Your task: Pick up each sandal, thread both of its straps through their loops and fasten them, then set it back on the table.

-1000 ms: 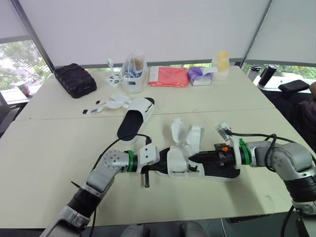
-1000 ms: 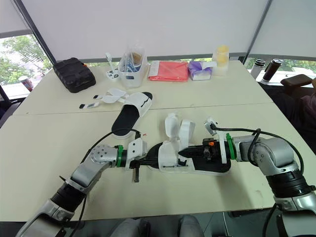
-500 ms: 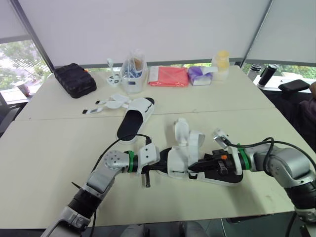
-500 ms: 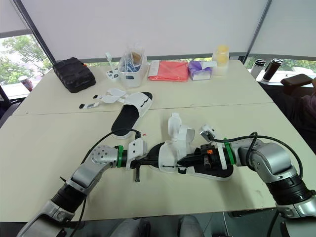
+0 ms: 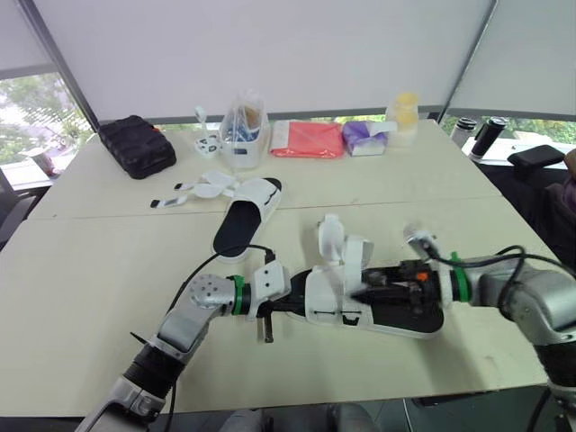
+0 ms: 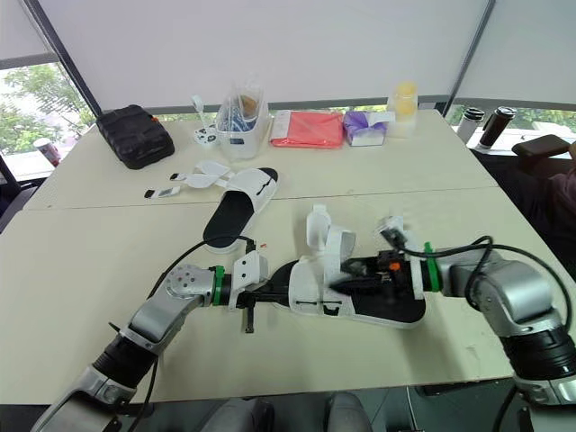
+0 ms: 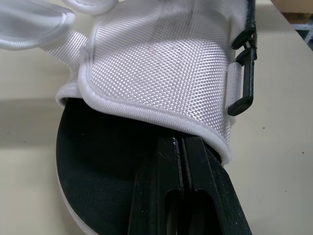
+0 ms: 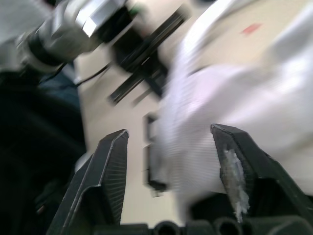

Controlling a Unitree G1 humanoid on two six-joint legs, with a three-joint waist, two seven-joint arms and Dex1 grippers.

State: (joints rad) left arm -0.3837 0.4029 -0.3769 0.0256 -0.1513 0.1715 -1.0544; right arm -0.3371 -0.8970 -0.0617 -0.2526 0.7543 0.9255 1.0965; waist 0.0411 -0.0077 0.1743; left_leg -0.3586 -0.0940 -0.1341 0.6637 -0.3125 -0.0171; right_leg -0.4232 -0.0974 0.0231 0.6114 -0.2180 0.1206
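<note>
The near sandal (image 5: 396, 315), black-soled with white mesh straps, lies on the table (image 5: 81, 297) between my two grippers. My left gripper (image 5: 295, 304) is shut, with nothing in it, over the toe end of its sole; the left wrist view has the fingers (image 7: 171, 161) pressed together under the front strap (image 7: 161, 68), beside the black loops (image 7: 243, 73). My right gripper (image 5: 367, 288) hovers over the heel end, open, pointing at the raised strap (image 5: 335, 241). The white strap (image 8: 205, 98) lies beyond its spread fingers (image 8: 110, 161). A second sandal (image 5: 247, 214) lies farther back, straps loose.
Along the far edge sit a black case (image 5: 137, 145), a clear tub (image 5: 243, 130), a red pouch (image 5: 308, 139), a purple packet (image 5: 367, 137) and yellow-lidded jars (image 5: 404, 115). Two bottles (image 5: 489, 135) stand off to the right. The front table edge is near my arms.
My right gripper was shut half a second ago, then opened partway, staying at about the same place. The loose strap shifted slightly. The left gripper stayed shut.
</note>
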